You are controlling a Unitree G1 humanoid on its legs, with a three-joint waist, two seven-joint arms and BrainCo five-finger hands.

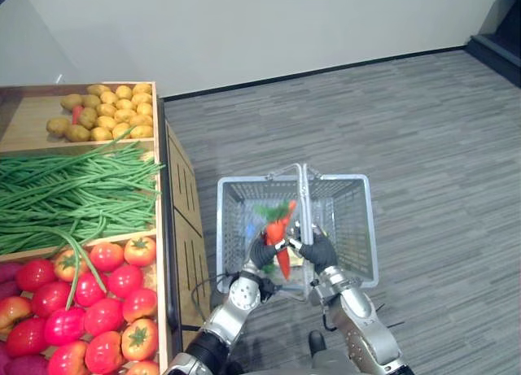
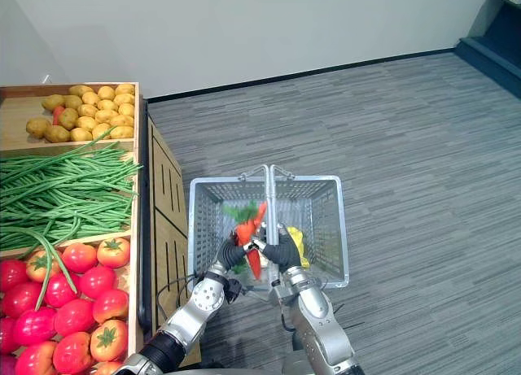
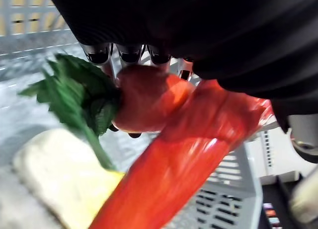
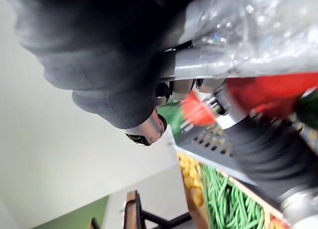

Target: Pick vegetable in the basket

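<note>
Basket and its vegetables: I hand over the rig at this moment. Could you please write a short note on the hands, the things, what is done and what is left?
Left hand: shut on an orange-red vegetable with green leaves, held over the near side of the basket.
Right hand: shut on the basket's handle.
A yellow item lies in the basket.
Done: vegetable in hand, at the basket.
Left: lower it in and release it.
</note>
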